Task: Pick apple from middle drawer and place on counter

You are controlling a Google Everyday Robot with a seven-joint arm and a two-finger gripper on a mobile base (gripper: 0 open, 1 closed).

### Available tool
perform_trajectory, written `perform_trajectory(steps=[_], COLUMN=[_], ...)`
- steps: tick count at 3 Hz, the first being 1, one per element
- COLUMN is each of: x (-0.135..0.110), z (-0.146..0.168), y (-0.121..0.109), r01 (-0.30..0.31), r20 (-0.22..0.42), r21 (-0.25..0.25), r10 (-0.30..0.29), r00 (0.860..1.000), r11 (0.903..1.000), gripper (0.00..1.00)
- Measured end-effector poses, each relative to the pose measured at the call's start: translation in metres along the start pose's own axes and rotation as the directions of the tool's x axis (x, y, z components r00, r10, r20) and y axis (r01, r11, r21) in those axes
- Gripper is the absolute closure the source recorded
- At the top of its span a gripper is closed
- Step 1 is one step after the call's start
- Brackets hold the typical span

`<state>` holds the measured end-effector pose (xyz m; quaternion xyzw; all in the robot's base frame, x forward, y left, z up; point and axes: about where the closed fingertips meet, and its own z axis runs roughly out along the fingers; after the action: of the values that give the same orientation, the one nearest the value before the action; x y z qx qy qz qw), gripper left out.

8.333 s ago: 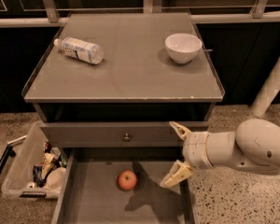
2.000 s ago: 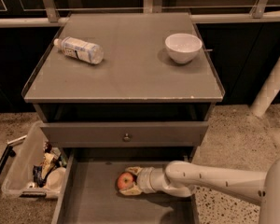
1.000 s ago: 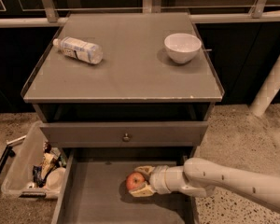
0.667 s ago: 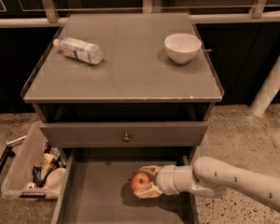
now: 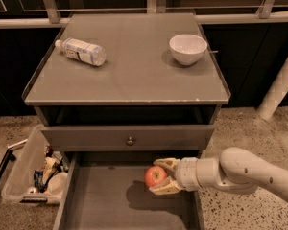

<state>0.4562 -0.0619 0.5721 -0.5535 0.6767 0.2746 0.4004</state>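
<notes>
Pale two-finger gripper (image 5: 159, 177) was clamped on the small round red-yellow apple (image 5: 154, 175), over the open grey middle drawer (image 5: 105, 206), toward its 2 o'clock. Apple round; stem direction unclear. Clear plastic bottle (image 5: 81, 51) lay at 10 o'clock on the matte-grey counter (image 5: 134, 75), label unreadable.

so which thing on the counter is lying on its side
The plastic bottle at back left; the white bowl sits upright. The gripper holds the apple over the middle drawer.

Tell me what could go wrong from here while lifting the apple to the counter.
The gripper holds the apple just below the knobbed drawer front; a straight lift could knock it loose.
The fingers pinch only its right side, so it may slip back into the middle drawer.
On the counter, it might roll toward the bowl.
</notes>
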Motion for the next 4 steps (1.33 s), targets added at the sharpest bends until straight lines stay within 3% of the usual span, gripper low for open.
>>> perform_trajectory(steps=[2, 3, 4], x=[-0.085, -0.119, -0.119], z=[-0.06, -0.084, -0.084], y=[-0.042, -0.052, -0.052], r01=[0.11, 0.156, 0.156], r20=[-0.023, -0.035, -0.035], r21=[0.03, 0.057, 0.057], r10=[-0.109, -0.154, -0.154], r00=[0.994, 0.987, 0.987], r11=[0.9935, 0.9861, 0.9861], gripper=[1.0, 1.0, 1.0])
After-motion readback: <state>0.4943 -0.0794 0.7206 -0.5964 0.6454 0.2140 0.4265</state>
